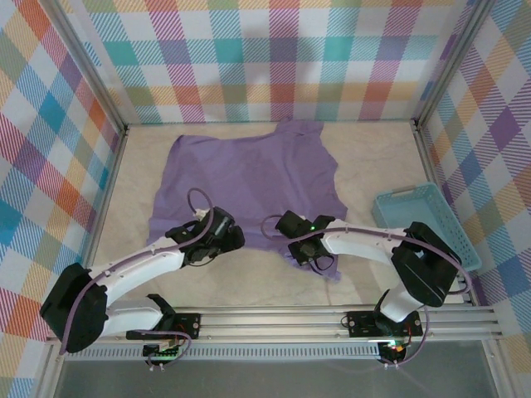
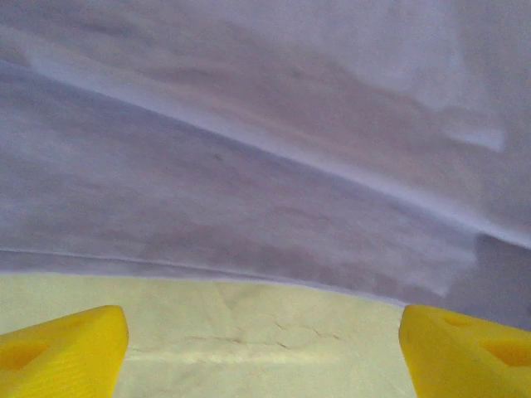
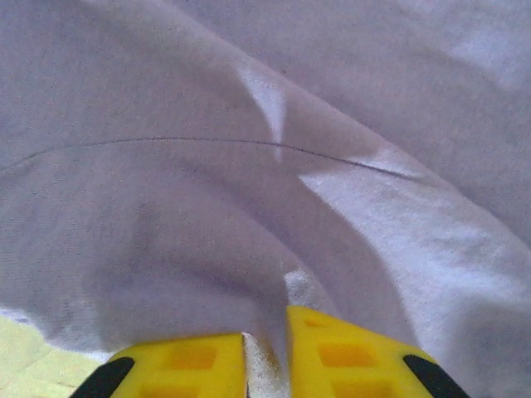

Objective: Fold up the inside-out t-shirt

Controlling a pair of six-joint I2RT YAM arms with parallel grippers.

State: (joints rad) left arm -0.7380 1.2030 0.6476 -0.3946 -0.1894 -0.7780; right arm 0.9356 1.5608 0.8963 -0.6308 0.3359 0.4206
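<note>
Thin lavender shirt [image 1: 249, 178], softly creased, ragged outline. Left gripper [image 2: 265, 340] spread wide at shirt's near hem. Right gripper [image 3: 267, 352] pinches a fabric fold by shirt's near-right corner.

You have pastel plaid walls [image 1: 274, 58] on three sides of a cream, marbled table [image 1: 373, 157]. Metal rails [image 1: 290, 319] run along its near edge, and posts [image 1: 87, 66] rise at its far corners.
</note>
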